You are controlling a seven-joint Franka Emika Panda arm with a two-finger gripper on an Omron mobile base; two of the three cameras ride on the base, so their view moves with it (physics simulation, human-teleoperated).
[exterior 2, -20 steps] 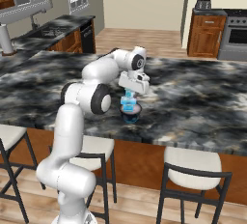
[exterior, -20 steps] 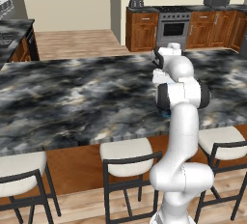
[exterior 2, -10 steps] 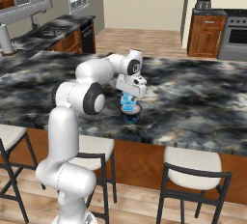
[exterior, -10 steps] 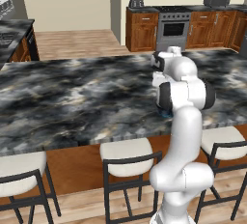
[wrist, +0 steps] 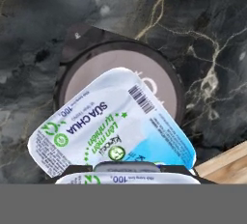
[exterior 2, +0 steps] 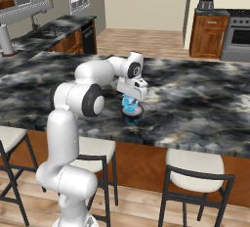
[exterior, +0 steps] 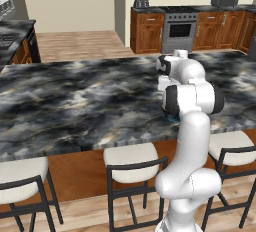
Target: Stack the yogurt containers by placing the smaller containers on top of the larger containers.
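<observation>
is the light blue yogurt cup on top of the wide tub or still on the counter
On top. In the hand view the light-blue cup overlaps the dark-rimmed tub; the right base view shows it stacked above the tub under the gripper.

Dark marble counter (exterior 2: 195, 103) with pale veins, spanning both base views (exterior: 75, 101). Near its front edge, directly on the marble, a wide dark-rimmed tub (exterior 2: 133, 116), pale pinkish-grey top (wrist: 159, 80) in the hand view.

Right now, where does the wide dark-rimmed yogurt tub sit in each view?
Left base view: hidden behind the arm.
Right base view: wide dark-rimmed tub at centre, under a light-blue cup.
Hand view: upper centre, partly covered by that cup.
Shared landmark: the marble counter.
</observation>
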